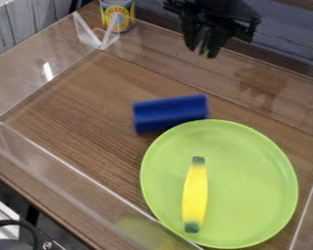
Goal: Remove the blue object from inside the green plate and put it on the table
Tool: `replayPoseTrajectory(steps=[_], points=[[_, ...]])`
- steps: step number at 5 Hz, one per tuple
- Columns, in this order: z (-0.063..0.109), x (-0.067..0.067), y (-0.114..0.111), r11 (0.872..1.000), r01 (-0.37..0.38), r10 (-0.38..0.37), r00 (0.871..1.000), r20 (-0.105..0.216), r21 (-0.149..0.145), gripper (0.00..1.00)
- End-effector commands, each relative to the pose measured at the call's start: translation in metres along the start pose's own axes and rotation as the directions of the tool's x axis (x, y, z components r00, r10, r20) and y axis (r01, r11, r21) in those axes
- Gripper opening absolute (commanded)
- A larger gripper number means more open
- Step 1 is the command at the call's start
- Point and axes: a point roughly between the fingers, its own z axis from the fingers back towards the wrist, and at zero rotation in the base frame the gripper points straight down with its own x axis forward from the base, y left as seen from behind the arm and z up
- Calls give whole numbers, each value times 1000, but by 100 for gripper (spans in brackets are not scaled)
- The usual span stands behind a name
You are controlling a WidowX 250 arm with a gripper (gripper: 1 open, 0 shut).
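The blue object lies on its side on the table, just off the upper-left rim of the green plate. It touches or nearly touches that rim. My gripper hangs well above and behind it, near the top of the view. Its dark fingers point down, a little apart, with nothing between them. A slim yellow banana-shaped piece rests inside the plate.
Clear acrylic walls edge the tabletop on the left and front. A yellow-labelled can stands beyond the back-left corner. The plate fills the front right of the table.
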Motion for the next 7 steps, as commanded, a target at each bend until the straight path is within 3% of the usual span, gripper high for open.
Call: replayPoseTrajectory(steps=[1,3,4,5,7], points=[[6,-5,11,999,38,-38,999,18,4,100],[-12,-6,20,999,-29,30,999,-29,25,100],[-18,-13,20,999,49,-49,998,-38,1,100],[-23,-20,20,989,144,-145,989,-39,-30,100],[-40,-25,1,970,234,-238,970,-52,-60,100]])
